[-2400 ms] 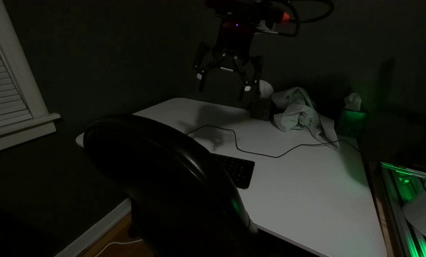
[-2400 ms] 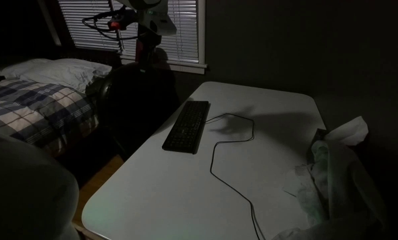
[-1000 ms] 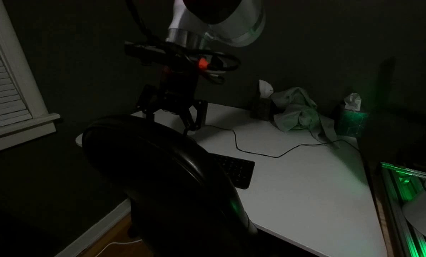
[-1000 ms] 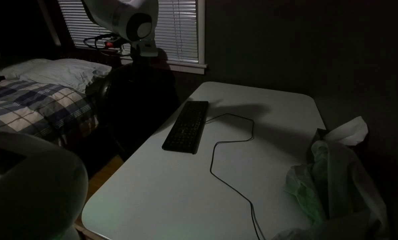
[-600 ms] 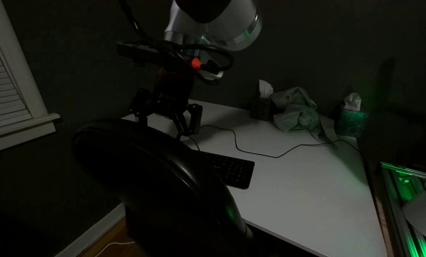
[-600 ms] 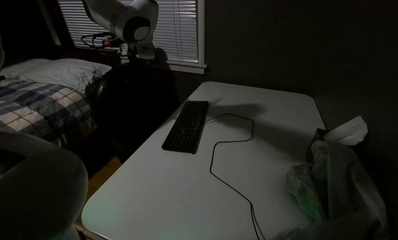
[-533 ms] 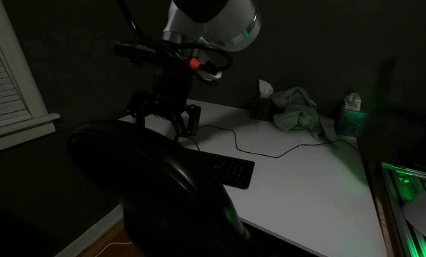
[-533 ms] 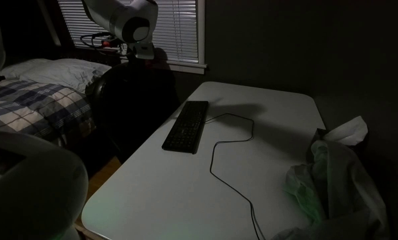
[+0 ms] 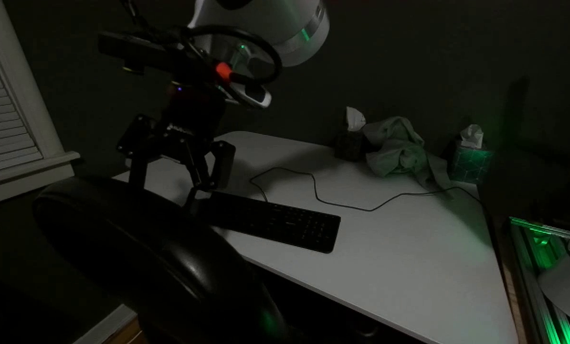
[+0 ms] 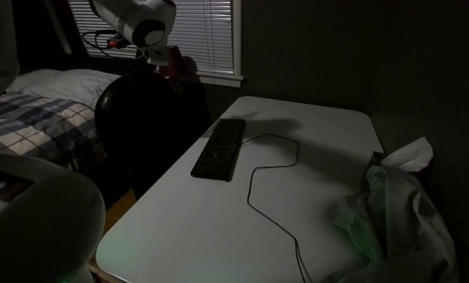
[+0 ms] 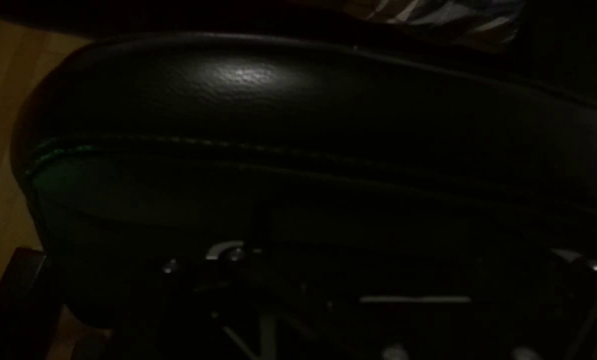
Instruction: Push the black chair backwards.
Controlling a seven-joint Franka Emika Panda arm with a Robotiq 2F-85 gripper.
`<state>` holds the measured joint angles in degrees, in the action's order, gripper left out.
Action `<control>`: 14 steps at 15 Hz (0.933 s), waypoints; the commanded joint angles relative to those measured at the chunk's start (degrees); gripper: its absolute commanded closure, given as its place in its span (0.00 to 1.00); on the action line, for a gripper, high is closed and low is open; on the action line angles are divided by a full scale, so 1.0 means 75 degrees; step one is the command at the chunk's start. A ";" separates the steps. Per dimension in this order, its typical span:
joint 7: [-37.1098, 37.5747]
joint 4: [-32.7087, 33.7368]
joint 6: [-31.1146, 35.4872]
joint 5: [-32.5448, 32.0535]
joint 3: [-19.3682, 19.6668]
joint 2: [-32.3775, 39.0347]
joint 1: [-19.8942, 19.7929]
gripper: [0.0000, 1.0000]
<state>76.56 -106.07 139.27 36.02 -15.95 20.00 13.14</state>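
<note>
Blk chair (image 9: 163,255) now farther from desk (image 9: 390,258), fingers (image 9: 138,173) along w/ it, more kbd (image 9: 275,222) visible in an exterior view.

Black chair (image 9: 165,253) — broad rounded backrest, stitched seam, dull sheen — upright beside white table (image 9: 385,267).

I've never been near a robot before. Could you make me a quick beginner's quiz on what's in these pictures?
1. Multiple choice: what are the robot's jaws right beside? A) a tissue box B) the black chair C) the crumpled cloth
2. True or false: the keyboard lies on the white table.
3. Fill in the blank: in an exterior view, the jaws stand ___ (apart or pressed together).

Key: 1. B. 2. True, as both exterior views show. 3. Apart.
</note>
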 commanded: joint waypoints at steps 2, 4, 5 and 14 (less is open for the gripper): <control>-0.0007 0.1168 -0.0206 0.0615 -0.0328 0.0585 0.0455 0.00; -0.0036 0.1619 -0.0221 0.0775 -0.0435 0.0868 0.0652 0.00; -0.0043 0.1835 -0.0237 0.0820 -0.0473 0.1020 0.0763 0.00; 0.0225 0.2273 0.0193 0.0787 -0.0048 0.1139 0.0883 0.00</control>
<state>77.15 -89.23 139.91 41.04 -18.01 29.67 20.20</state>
